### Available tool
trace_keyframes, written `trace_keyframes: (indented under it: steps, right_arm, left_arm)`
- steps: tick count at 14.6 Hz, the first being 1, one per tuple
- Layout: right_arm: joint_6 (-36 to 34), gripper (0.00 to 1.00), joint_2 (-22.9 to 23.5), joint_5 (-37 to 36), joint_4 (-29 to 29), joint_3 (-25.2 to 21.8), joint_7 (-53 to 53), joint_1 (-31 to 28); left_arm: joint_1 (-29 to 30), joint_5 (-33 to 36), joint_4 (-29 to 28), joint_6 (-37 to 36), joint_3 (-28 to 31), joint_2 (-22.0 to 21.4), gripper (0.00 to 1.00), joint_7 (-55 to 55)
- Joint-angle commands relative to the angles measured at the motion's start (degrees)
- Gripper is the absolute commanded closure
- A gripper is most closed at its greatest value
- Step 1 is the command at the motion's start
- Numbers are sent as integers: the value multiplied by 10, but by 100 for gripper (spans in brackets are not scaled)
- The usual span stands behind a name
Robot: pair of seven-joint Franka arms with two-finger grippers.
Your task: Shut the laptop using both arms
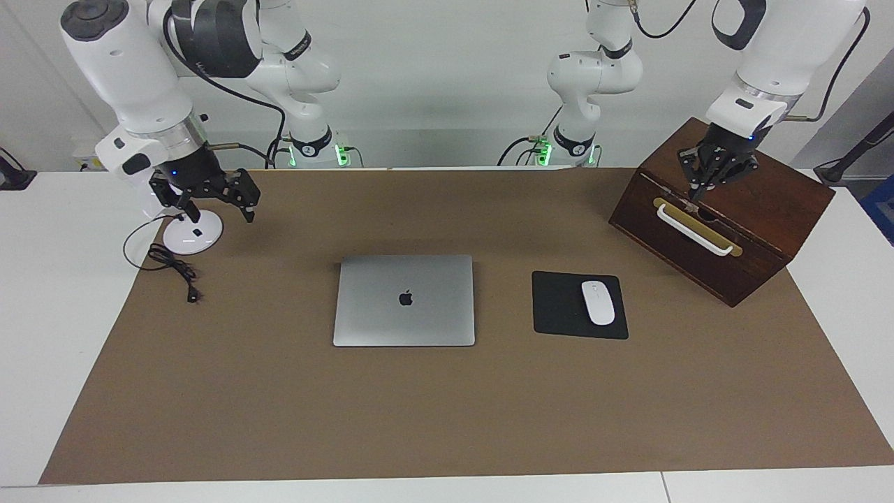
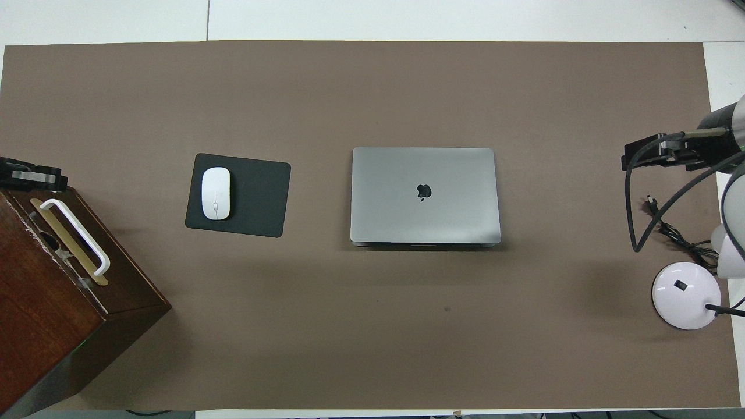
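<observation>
Hanging over the edge of the brown mat [image 1: 447,419], well apart from the laptop [image 1: 404,300] toward the right arm's end of the desk [image 1: 42,314]: right arm [image 1: 133,77], right jaws spread wide and holding nothing.

Just under and beside those jaws: white round lamp base [image 1: 193,234], nearer to the robots than the laptop, with a black cable [image 1: 171,269] looped off it onto the mat.

Mid-desk, flat on the mat: the laptop, silver-grey, shut with lid fully down. Untouched by either arm. Dark Apple logo [image 1: 406,298] centred on the lid, the only readable mark. Seen from overhead [image 2: 425,195], lying square to the mat's edges.

Just beside the laptop toward the left arm's end: black mouse pad [image 1: 559,307], apart from the laptop, with a white mouse [image 1: 598,302] lying on it.

Farther that way and nearer to the robots than the laptop: dark wooden box [image 1: 761,202], turned at an angle, with a white handle [image 1: 695,229] on a brass strip.

Over the box, above the handle: left arm [image 1: 782,49], left jaws pinched together with tips meeting, holding nothing. Touching the box or not, cannot tell.

Small lettering on the arm links, too small to read.
</observation>
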Motion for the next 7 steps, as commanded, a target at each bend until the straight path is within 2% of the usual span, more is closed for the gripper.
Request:
trace_keyframes:
  steps: [1,4,7]
  right_arm:
    - [15,0,-16,6,-22,3,-11,-7]
    - [15,0,-17,5,-22,3,-11,-7]
    - [15,0,-17,5,-22,3,-12,-7]
  left_arm:
    - [17,17,22,-24,-7,6,100,5]
    - [19,11,27,-45,-6,7,100,4]
    - [30,10,77,-95,-7,26,100,3]
